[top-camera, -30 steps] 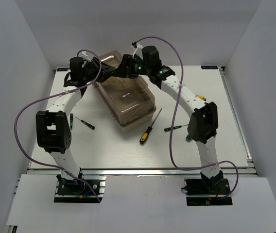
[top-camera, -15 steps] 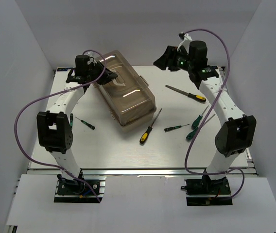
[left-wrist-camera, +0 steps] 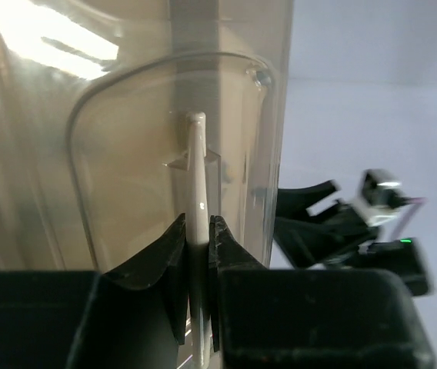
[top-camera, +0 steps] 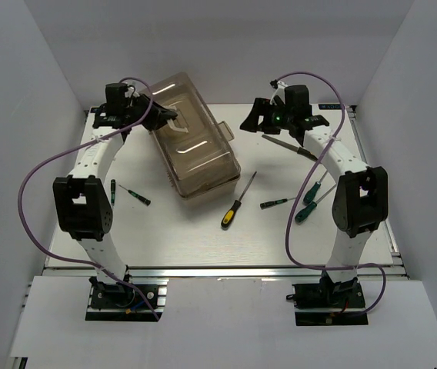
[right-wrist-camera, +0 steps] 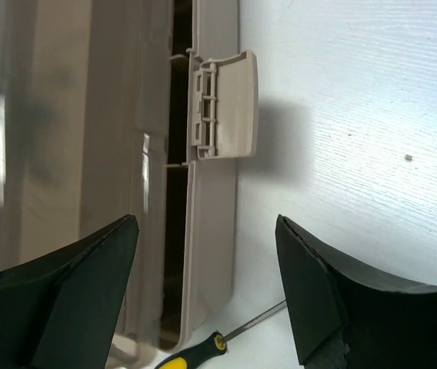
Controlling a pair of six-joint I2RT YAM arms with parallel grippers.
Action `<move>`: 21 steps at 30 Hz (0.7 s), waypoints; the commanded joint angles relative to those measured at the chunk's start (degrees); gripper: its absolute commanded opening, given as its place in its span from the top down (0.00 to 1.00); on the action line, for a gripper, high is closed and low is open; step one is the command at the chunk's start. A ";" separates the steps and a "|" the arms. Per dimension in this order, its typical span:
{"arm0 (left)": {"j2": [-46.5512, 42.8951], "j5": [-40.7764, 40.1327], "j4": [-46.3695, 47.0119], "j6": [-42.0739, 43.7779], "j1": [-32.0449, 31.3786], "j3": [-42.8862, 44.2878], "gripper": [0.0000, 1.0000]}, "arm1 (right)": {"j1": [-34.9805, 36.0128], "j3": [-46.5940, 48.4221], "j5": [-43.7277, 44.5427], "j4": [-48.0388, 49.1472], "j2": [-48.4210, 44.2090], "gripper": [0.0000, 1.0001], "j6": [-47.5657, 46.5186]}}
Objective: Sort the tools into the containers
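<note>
**Left gripper pinches lid handle; right gripper hangs open**

The left gripper (left-wrist-camera: 197,244) has its 2 fingers clamped tight on the pale handle (left-wrist-camera: 195,169) of the toolbox (top-camera: 199,157), which sits left of centre on the table (top-camera: 203,238). The right gripper (right-wrist-camera: 207,284) is spread wide and holds nothing, near the box's latch (right-wrist-camera: 222,104). The yellow-and-black screwdriver (top-camera: 232,207) lies just in front of the box.

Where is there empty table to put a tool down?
The near strip of table, between its front edge and the yellow-handled screwdriver, is bare. It is crowded right of the toolbox, where the file and green screwdrivers lie.
</note>
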 commanded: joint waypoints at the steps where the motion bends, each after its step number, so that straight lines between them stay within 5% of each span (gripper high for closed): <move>1: -5.06 9.32 16.84 -10.03 3.06 -0.20 1.00 | -0.36 -0.35 -1.71 1.77 0.05 0.22 -1.42; 12: -3.57 18.91 35.57 -25.93 6.49 -3.97 1.00 | 5.35 -0.71 0.03 -0.96 3.39 0.24 -5.55; 21: -4.97 22.08 37.60 -26.56 9.39 -9.16 1.00 | 6.59 1.06 4.71 -0.43 6.73 0.28 -5.72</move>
